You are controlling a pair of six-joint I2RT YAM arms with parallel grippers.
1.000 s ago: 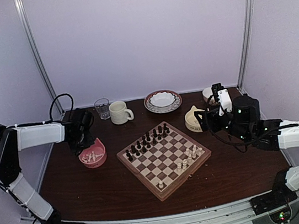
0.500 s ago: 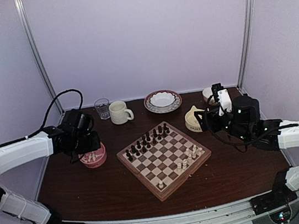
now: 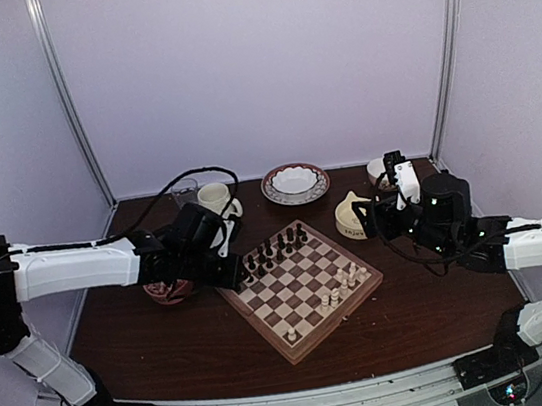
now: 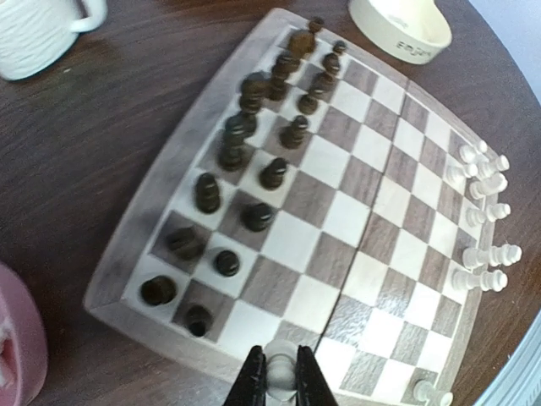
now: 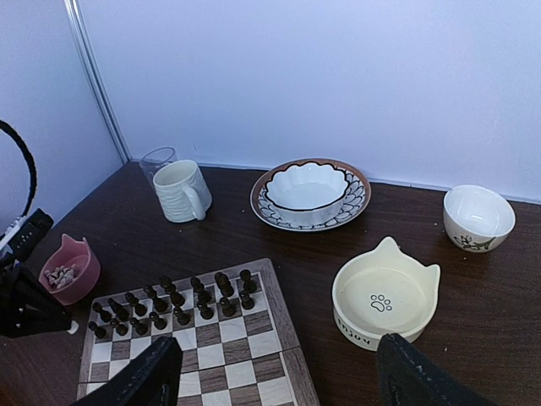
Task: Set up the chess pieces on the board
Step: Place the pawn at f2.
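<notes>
A white piece [image 4: 281, 365] is gripped by the left gripper [image 4: 281, 382] over the edge of the board [image 4: 347, 218], near the dark pieces [image 4: 272, 172]. If it is set down crooked, these could be knocked over. The right gripper [image 5: 279, 376] is open.

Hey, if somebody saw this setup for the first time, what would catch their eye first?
The left gripper, stretched over the board's left side with a cream chess piece pinched in its jaws. Then the dark pieces ranked along the board's far-left edge, facing a looser cluster of cream pieces on its right.
</notes>
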